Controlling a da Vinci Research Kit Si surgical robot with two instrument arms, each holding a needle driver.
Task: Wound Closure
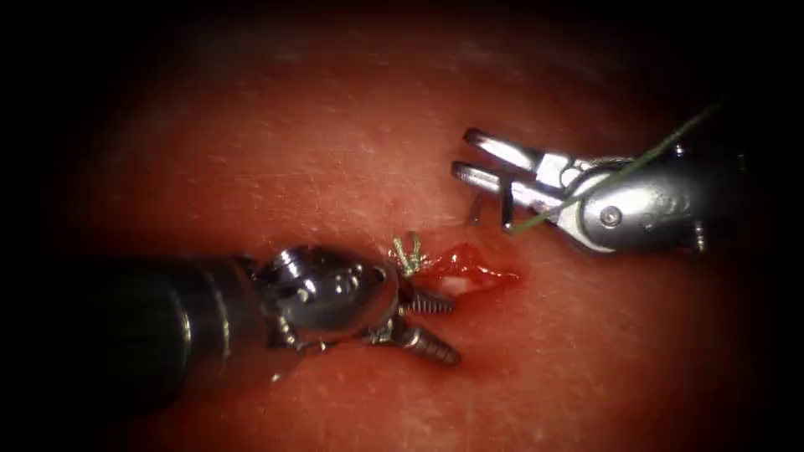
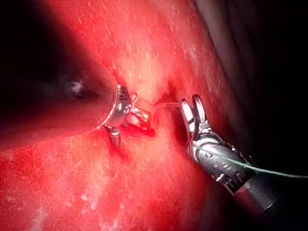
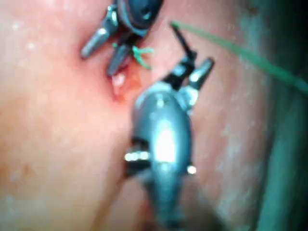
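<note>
The left pincer (image 1: 429, 325) lies low on the tissue (image 1: 293, 151), its shaft coming in from the lower left. Its two jaws are spread apart and hold nothing. The upper jaw ends right by the left end of the cut (image 1: 469, 266), and the lower jaw rests on the tissue below that. The left wrist view shows the same open pincer (image 2: 117, 115) with its jaws on either side of the cut's (image 2: 142, 120) near end.

Just above the upper jaw sits a knot (image 1: 409, 254) with short pale green cut ends sticking up, at the cut's left end. To the right of the knot the cut gapes a little and holds red fluid.

Up and to the right of the cut, clear of the tissue, is the right pincer (image 1: 463, 152). It appears to grip the needle (image 1: 507, 208) deep between its jaws, so their tips stand slightly apart. The needle hangs dark below the lower jaw, gripped near its thread end and with its other end in the tissue at the cut's upper edge. The green thread (image 1: 636, 163) runs from the needle's low end up and right across the pincer's wrist. The right wrist view shows the needle (image 3: 183, 41) sticking out beyond this pincer (image 3: 196, 65), and the thread (image 3: 240, 50) trailing away from it.
</note>
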